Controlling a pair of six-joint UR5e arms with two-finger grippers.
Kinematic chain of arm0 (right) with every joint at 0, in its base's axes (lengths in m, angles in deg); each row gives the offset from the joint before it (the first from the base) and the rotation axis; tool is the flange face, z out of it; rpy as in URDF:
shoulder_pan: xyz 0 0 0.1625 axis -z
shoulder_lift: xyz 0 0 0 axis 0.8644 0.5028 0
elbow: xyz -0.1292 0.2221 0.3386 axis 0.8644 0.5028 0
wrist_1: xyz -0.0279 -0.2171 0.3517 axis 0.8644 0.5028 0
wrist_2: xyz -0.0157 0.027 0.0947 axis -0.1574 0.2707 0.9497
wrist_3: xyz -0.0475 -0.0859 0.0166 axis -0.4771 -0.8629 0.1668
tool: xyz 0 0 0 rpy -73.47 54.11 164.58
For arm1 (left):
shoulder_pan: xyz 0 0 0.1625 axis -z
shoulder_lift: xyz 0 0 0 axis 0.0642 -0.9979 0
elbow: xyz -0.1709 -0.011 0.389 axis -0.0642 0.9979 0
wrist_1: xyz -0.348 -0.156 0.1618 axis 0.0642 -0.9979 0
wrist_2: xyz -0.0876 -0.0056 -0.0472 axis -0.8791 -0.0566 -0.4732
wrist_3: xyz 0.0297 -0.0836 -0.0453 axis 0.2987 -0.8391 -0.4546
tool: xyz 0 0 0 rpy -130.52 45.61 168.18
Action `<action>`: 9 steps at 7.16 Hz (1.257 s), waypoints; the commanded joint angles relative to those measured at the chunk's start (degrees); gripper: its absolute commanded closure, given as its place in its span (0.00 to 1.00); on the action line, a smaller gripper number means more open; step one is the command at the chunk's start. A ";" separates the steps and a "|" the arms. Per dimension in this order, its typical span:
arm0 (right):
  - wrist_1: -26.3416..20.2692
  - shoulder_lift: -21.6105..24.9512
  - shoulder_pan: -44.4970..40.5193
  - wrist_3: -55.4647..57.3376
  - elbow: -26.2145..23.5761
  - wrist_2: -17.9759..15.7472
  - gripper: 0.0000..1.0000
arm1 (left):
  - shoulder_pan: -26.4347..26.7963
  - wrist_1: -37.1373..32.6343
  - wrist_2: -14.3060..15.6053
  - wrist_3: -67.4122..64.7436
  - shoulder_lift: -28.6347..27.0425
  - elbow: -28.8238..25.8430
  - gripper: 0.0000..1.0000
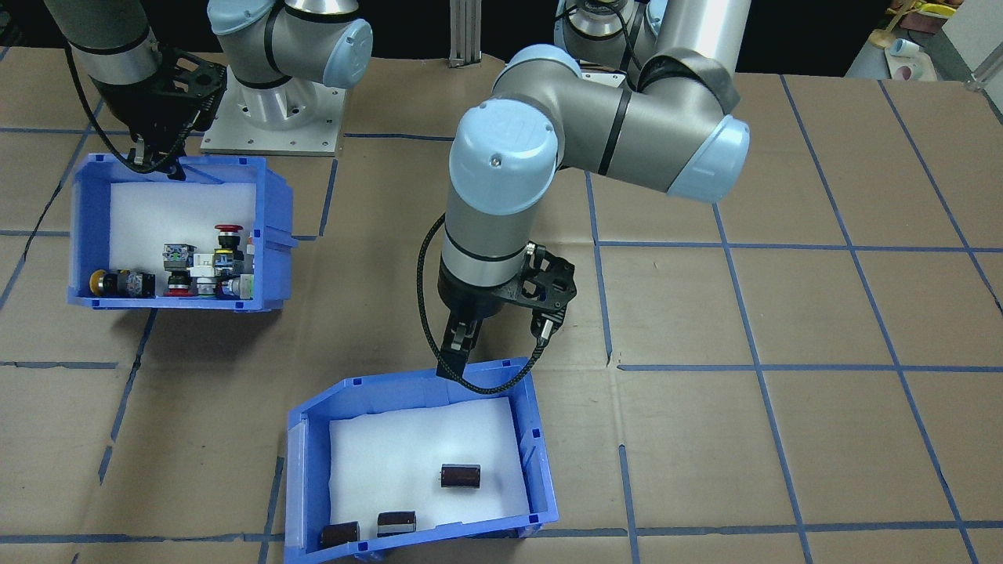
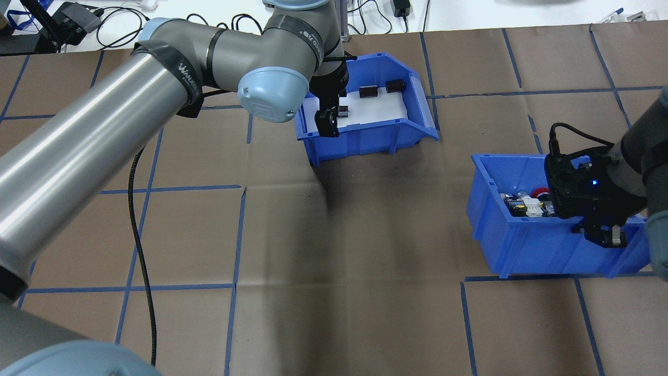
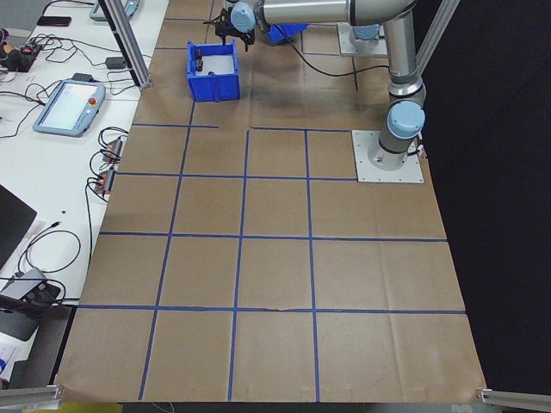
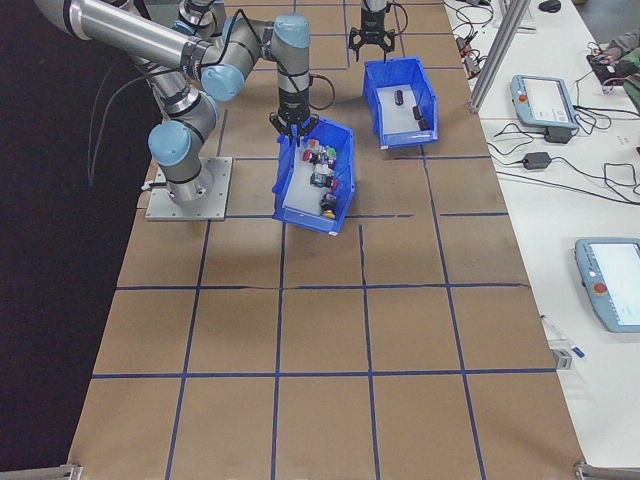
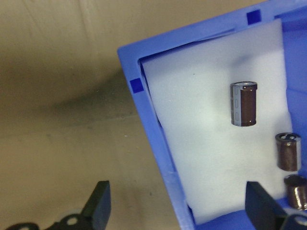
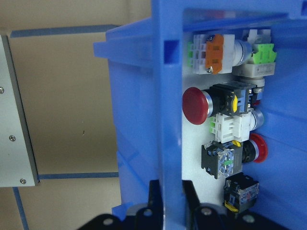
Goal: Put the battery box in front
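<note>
Release looks like the step in hand: the left pincer [image 5: 175, 206] stands spread, its fingers above the near wall of the battery box [image 1: 541, 478] just below it. The right pincer [image 6: 165, 201] is clenched on the switch bin [image 6: 165, 120] wall. Next, lifting the left pincer clear seems called for.

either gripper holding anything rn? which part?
Right gripper is shut on the back wall of the blue plastic bin of push-button switches. Left gripper is open, fingers above the wall of the blue foam-lined battery box; nothing held.
</note>
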 commanded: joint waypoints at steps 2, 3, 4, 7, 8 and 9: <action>0.92 -0.26 -12.94 15.07 -0.27 0.02 0.98 | -1.50 -11.97 7.81 30.14 8.10 1.06 0.01; 1.28 -0.35 -17.59 20.52 -0.27 -0.07 0.98 | -1.67 -17.56 10.05 36.00 11.44 1.33 0.01; 1.37 -0.35 -21.81 25.10 -0.18 -0.07 0.98 | -2.46 -20.06 10.16 46.41 14.08 1.77 0.01; 8.72 -5.94 -34.20 38.03 0.00 -0.59 0.97 | -3.43 -19.48 9.73 74.44 24.88 11.66 0.01; 10.05 -7.80 -38.60 41.11 0.61 -0.77 0.97 | -4.91 -17.47 9.46 82.13 28.57 15.36 0.01; 10.15 -8.34 -40.64 43.49 1.48 -1.03 0.97 | -7.10 -17.36 9.37 83.25 31.39 17.83 0.01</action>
